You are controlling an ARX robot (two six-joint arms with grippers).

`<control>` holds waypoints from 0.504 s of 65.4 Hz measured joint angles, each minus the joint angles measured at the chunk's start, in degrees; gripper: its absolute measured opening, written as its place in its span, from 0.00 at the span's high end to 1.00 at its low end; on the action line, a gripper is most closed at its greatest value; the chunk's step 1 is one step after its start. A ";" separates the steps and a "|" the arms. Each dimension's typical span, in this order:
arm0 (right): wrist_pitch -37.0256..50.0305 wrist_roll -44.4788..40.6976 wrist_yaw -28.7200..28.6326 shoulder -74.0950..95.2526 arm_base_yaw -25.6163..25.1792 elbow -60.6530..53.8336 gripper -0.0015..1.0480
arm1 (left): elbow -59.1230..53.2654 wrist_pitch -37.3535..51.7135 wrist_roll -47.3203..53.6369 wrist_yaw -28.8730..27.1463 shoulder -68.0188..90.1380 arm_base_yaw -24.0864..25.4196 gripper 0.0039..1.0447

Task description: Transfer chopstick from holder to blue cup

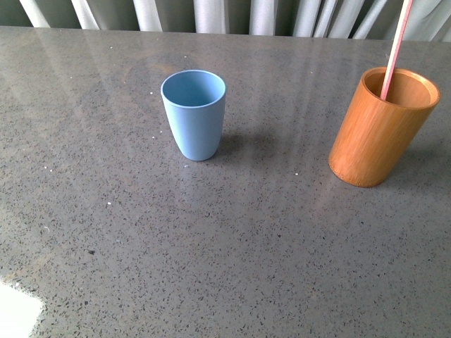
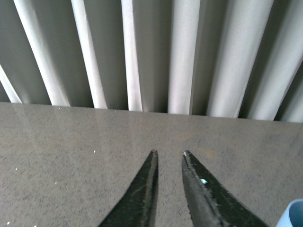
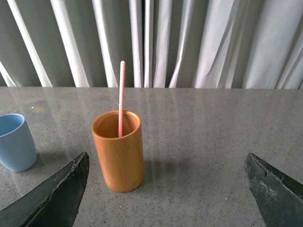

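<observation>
Chopstick (image 1: 395, 49) upright in holder (image 1: 379, 130), top cut off; left fingers (image 2: 152, 175) nearly together, right fingers (image 3: 71, 184) wide apart.

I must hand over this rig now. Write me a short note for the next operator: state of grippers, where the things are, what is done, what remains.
Left gripper: nearly shut, holding nothing, over bare table away from the job.
Right gripper: wide open, empty, facing the orange-brown wooden cylinder holder.
Thin pinkish-red chopstick: stands in the holder, leaning on its rim.
Small light blue plastic cup: upright, empty, apart from the holder on the grey speckled table.
Done: nothing yet.
Left: grasp the chopstick, lift it out, place it in the cup.
</observation>
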 joint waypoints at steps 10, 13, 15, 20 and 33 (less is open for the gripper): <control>0.00 0.00 0.00 0.02 0.00 0.00 0.09 | -6.47 0.52 0.39 1.88 -5.49 1.09 0.99; 0.00 0.02 0.00 0.00 0.00 0.02 0.09 | -7.87 0.52 0.46 2.19 -6.93 1.49 0.99; 0.00 0.00 0.00 0.00 0.00 0.00 0.09 | -8.90 0.52 0.48 2.43 -8.02 1.75 0.99; 0.00 0.02 0.00 0.00 0.00 0.00 0.09 | -11.37 0.37 0.57 2.75 -10.95 2.40 0.99; 0.00 0.02 0.02 0.00 0.00 0.00 0.09 | -16.26 -2.47 0.63 6.67 -18.36 6.38 0.99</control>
